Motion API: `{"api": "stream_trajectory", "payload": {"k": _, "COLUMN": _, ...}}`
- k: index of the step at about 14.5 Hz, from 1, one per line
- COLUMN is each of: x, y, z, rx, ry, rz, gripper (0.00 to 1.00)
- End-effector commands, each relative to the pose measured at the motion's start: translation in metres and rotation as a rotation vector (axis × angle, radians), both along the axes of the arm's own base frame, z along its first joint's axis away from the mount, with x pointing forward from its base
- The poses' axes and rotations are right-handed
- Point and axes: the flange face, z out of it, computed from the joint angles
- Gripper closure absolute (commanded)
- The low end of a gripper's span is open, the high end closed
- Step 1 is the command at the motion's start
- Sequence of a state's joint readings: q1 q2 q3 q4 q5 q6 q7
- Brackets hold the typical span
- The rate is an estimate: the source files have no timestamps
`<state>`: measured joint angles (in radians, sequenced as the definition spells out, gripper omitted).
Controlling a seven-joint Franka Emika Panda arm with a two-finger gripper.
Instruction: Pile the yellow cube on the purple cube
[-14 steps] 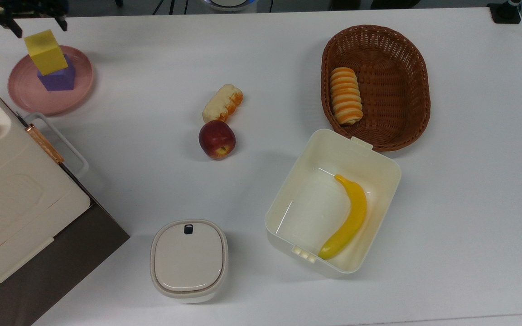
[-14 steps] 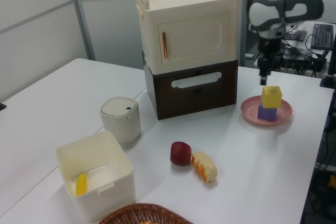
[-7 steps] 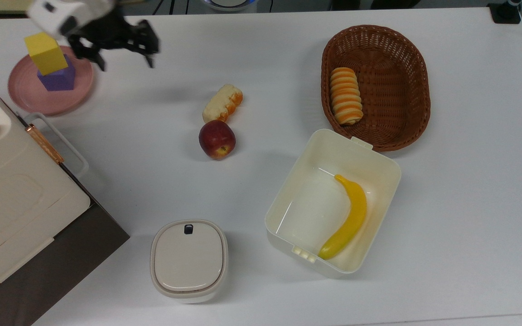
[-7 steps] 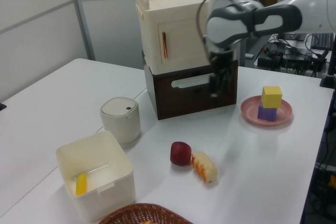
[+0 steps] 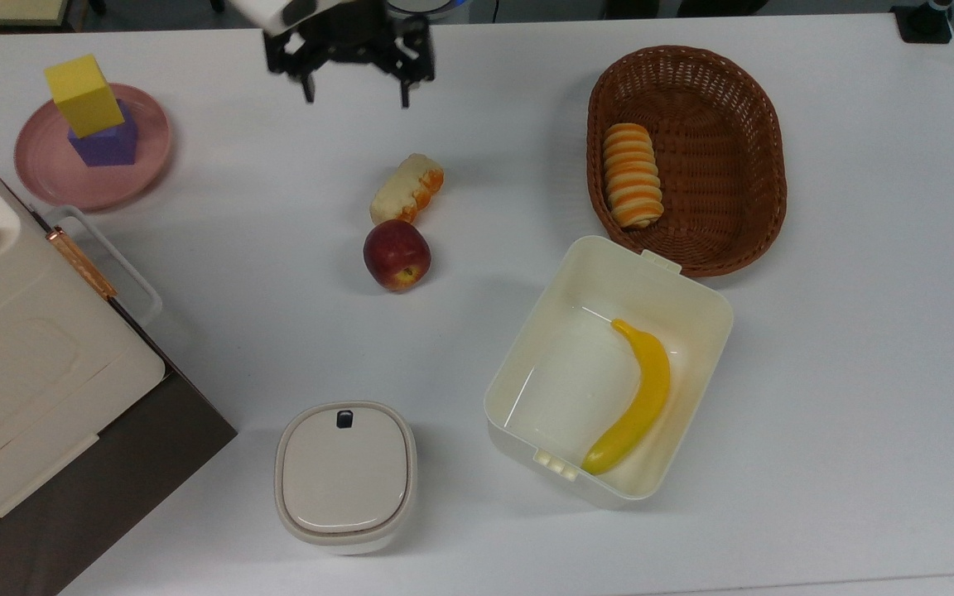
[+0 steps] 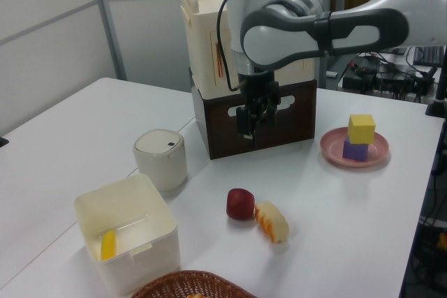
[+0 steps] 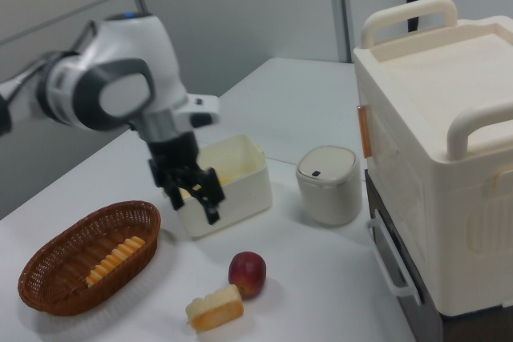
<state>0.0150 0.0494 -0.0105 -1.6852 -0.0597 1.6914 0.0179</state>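
Yellow cube (image 5: 84, 95), tilted, atop purple cube (image 5: 104, 142)

Top view looks straight down; left and right views face across the table (image 5: 858, 331) from opposite sides

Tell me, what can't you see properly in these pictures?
- Banana: in the left view the white box's wall hides most of it.
- Basket: the left view's bottom edge cuts it off.
- Purple cube: in the top view the yellow cube covers its top.
- Cabinet: the top view's left edge cuts it off.
- Inside the lidded pot: the lid hides it.
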Motion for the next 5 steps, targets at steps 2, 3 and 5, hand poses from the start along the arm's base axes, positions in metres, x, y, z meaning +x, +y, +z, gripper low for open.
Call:
{"api": "stream_trajectory", "payload": {"k": 2, "x": -0.0204, "y": 0.0016, "z": 0.0361, "rx": -0.036, "ry": 0.002, "rz": 0.001, "gripper": 0.0}}
{"api": "stream_trajectory", "payload": {"k": 3, "x": -0.0204, "y": -0.0003, "z": 0.036, "rx": -0.029, "ry": 0.003, "rz": 0.006, "gripper": 0.0}}
{"api": "stream_trajectory", "payload": {"k": 5, "x": -0.0202, "y": -0.0015, "z": 0.0368, "rx": -0.024, "ry": 0.0, "rz": 0.009, "gripper": 0.0}}
